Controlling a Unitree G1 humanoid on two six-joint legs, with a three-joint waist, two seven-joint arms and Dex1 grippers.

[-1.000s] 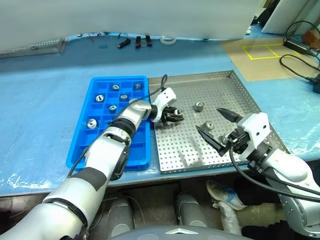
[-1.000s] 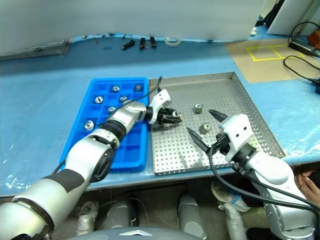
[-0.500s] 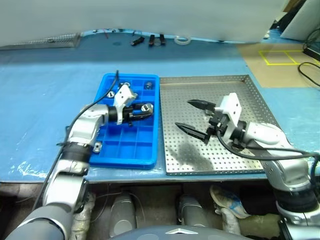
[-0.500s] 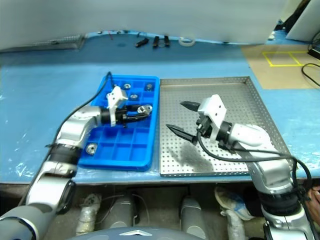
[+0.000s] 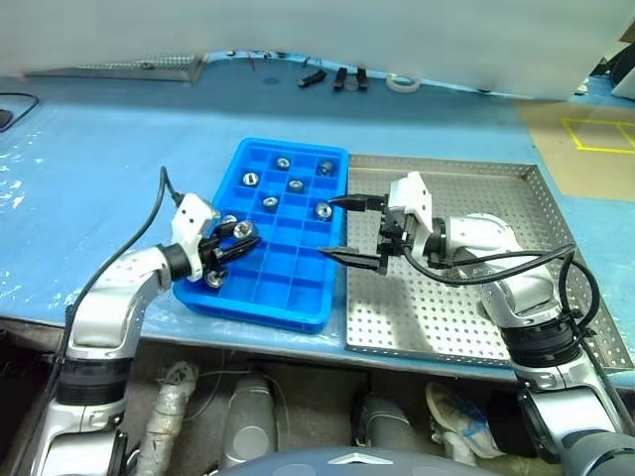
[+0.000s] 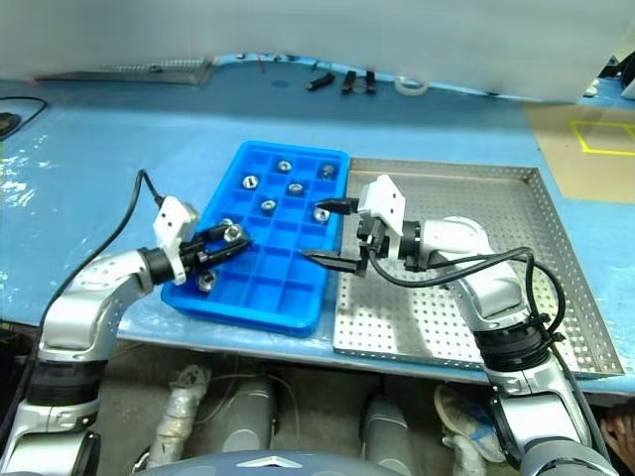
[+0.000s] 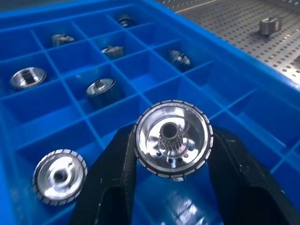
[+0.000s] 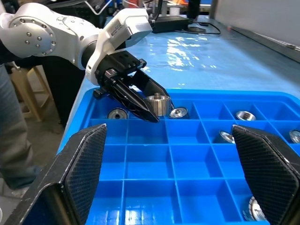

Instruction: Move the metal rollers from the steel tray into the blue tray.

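The blue tray (image 5: 283, 288) lies left of the steel tray (image 5: 417, 317) and holds several metal rollers (image 5: 270, 201) in its compartments. My left gripper (image 5: 241, 234) is shut on one more metal roller (image 7: 172, 139), held just above the tray's near left compartments, beside a roller (image 7: 59, 176) lying in a cell. My right gripper (image 5: 344, 230) stands open over the blue tray's right edge, pointing left toward the left gripper (image 8: 150, 105), with nothing between its fingers (image 8: 84, 173). At least two rollers lie on the steel tray's perforated floor.
A white tape ring (image 5: 402, 84) and small dark tools (image 5: 337, 76) lie at the table's far edge. A metal grille (image 5: 129, 67) sits at the back left. Yellow markings (image 5: 595, 134) show at the far right. Blue sheeting covers the table.
The camera has swung left. My left gripper carried its roller from the steel tray leftward over the blue tray. My right gripper moved left to the blue tray's edge, still open.
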